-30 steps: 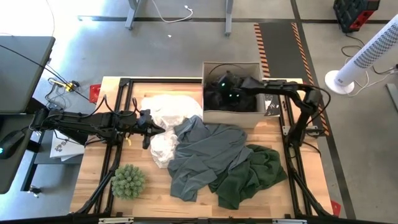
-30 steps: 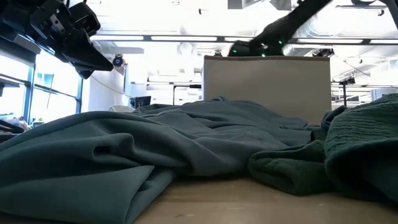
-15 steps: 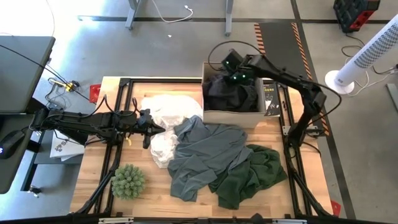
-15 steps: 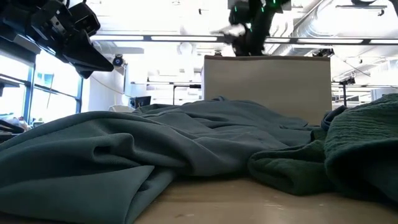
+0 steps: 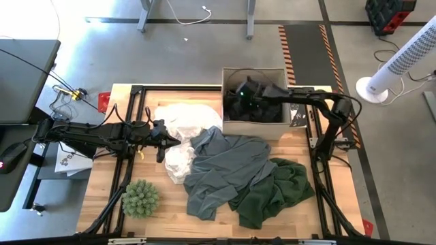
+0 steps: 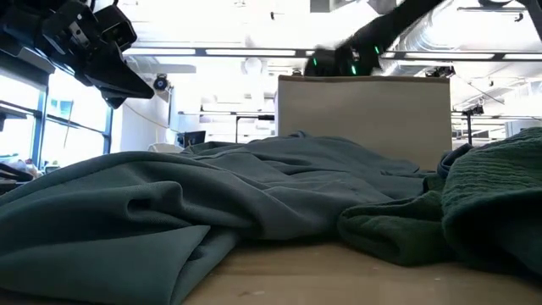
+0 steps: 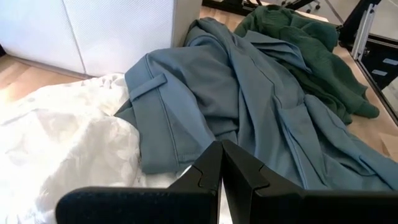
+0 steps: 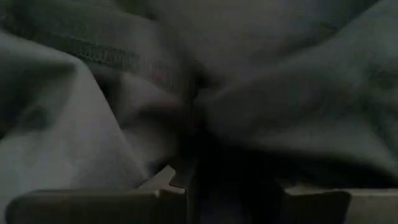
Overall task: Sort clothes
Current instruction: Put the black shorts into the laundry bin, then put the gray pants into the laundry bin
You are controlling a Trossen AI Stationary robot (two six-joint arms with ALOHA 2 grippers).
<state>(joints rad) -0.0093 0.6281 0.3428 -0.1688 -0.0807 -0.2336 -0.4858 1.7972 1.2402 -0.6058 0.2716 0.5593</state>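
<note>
Right end effector (image 5: 240,92) is reaching into the cardboard box (image 5: 253,127), pressing against the black garment (image 5: 262,109); grip unclear | left end effector (image 7: 221,163) is hovering closed beside the white garment (image 5: 182,117) | left wrist view is showing grey garment (image 7: 205,93) overlapping dark green garment (image 7: 311,56) on the counter (image 5: 170,211)

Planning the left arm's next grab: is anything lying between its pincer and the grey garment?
Nothing visible. The left pincer hangs shut above the white garment, and the grey garment lies directly ahead, overlapping the white one's edge.
</note>
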